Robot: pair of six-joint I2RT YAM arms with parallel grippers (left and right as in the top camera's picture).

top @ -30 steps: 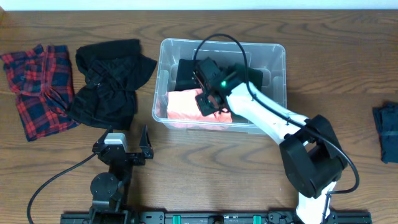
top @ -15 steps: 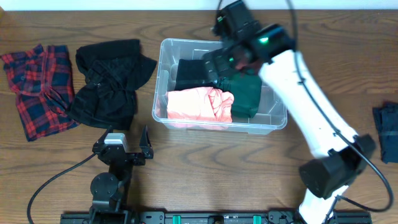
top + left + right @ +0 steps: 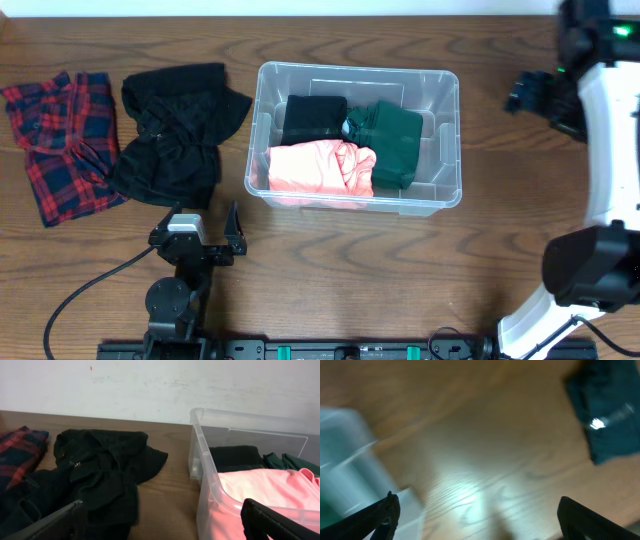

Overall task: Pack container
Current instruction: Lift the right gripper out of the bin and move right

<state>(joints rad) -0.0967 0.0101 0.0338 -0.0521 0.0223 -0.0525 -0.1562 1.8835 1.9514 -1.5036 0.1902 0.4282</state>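
Observation:
The container point(image 3: 452, 140) is a clear plastic bin in the middle of the table, also seen in the left wrist view point(image 3: 201, 465). Inside lie a folded black garment point(image 3: 314, 118), a dark green garment point(image 3: 388, 142) and a pink garment point(image 3: 312, 168). My right gripper point(image 3: 532, 94) hangs open and empty above bare table to the right of the bin; its own view is blurred point(image 3: 480, 520). My left gripper point(image 3: 206, 211) rests open and empty near the front edge, left of the bin point(image 3: 160, 525).
A crumpled black garment point(image 3: 175, 130) and a red plaid garment point(image 3: 62, 140) lie on the table left of the bin. A dark blue garment point(image 3: 605, 415) lies at the far right, hidden under my right arm in the overhead view.
My right gripper opened, left the pink garment in the container, rose out of it and swung far to the right. The left arm has not moved.

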